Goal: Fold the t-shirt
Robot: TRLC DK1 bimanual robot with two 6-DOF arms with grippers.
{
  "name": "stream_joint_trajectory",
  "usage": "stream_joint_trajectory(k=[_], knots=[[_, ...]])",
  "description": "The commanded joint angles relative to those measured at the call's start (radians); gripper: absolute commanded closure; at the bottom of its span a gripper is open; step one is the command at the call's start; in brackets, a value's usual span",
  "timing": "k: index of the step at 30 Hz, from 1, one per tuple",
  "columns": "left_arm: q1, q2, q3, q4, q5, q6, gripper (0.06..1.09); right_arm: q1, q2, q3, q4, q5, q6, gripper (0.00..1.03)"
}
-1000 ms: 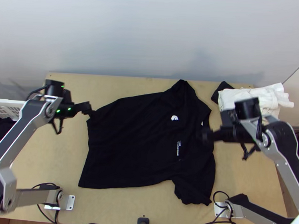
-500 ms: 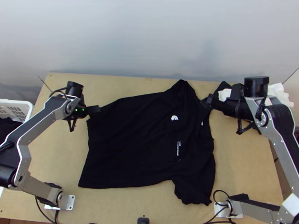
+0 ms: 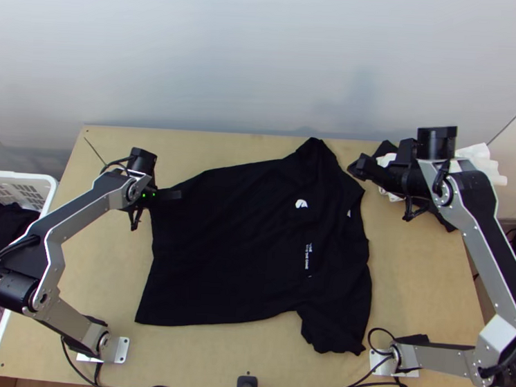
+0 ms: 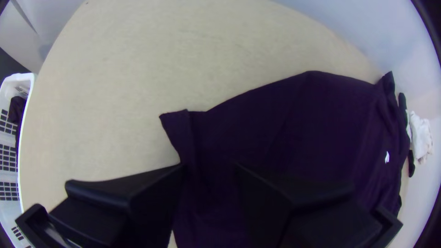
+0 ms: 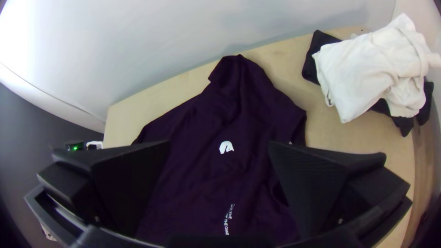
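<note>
We have the black T-shirt spread across the middle of the bench, its hem towards the left side and one sleeve pointing towards the near edge. A white logo and a line of white lettering lie face up on the cloth. Over the hem's far corner we see the left gripper, its jaws parted with nothing between them. The right gripper is by the far shoulder — its jaws stand wide apart, also without cloth. Just beyond it, at the bench's far right, we find a loosely bundled white cloth on top of black cloth. At our left side stands a white basket with dark clothes in it — beside the bench. A pale wall rises behind everything.
</note>
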State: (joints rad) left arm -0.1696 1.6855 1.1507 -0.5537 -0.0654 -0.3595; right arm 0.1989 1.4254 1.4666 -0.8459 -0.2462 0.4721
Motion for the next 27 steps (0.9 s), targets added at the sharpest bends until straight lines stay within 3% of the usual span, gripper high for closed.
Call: stream_joint_trajectory(k=[1,4,12,20,27], knots=[[-0.011,0.011,-0.003,0.024,-0.005,-0.001,0.72,-0.003,0.058,-0.003,0.018,0.001,-0.010,0.04],[-0.011,0.017,0.011,0.038,-0.005,0.010,1.04,-0.003,0.102,-0.006,0.044,0.002,-0.027,0.04],[0.033,0.054,0.126,0.040,-0.005,-0.018,1.05,-0.003,0.343,0.098,0.143,0.016,-0.052,0.04],[0.105,0.135,0.293,0.037,-0.004,-0.072,1.05,0.040,0.627,0.396,0.145,0.028,-0.055,0.04],[0.130,0.203,0.382,0.023,-0.005,-0.084,1.05,0.076,0.764,0.528,0.134,0.035,-0.055,0.04]])
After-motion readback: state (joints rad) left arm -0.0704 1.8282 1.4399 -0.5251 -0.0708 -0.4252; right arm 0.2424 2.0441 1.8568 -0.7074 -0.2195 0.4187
